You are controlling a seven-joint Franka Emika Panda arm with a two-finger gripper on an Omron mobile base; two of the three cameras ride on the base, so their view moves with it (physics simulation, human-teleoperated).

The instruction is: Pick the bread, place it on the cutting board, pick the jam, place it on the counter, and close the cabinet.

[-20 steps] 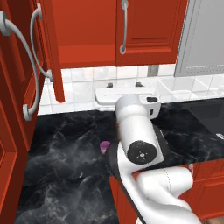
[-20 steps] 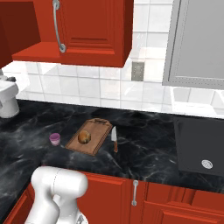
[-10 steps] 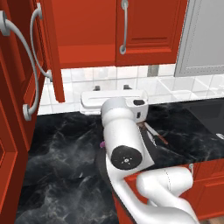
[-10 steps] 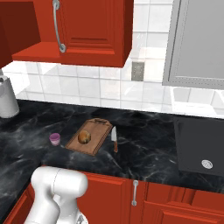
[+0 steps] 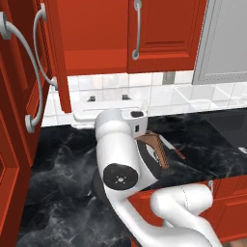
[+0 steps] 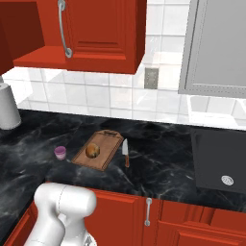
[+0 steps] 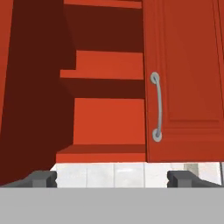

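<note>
The bread (image 6: 92,151) was seen lying on the cutting board (image 6: 99,150), toward the board's left side, with the board set near the middle of the counter (image 6: 158,163) and its short handle end turned toward the tiled back wall (image 6: 96,96). The jam (image 6: 60,152) was found standing upright on the counter just to the left of the board, apart from it and nearer the counter's front edge than its back. A knife (image 6: 125,152) was laid on the counter just beside the board's right edge, its reddish-brown handle pointing toward the front edge.

The cabinet (image 7: 183,78) hung above the counter with its left door (image 5: 50,53) swung open, so that red shelves (image 7: 103,70) inside were exposed, while the right door was shut with its curved silver handle (image 7: 156,107) upright. The gripper (image 7: 112,178) was raised to the height of the cabinet's underside and was aimed into the open left half; its jaws were spread wide with nothing between them, one fingertip (image 7: 41,178) at each lower corner of the hand view. Bread, board and jam were all well below and apart from the jaws, down on the counter

A grey-fronted unit (image 6: 216,48) was fixed to the right of the cabinet, and a dark sink (image 6: 221,166) was set at the counter's right end
</note>
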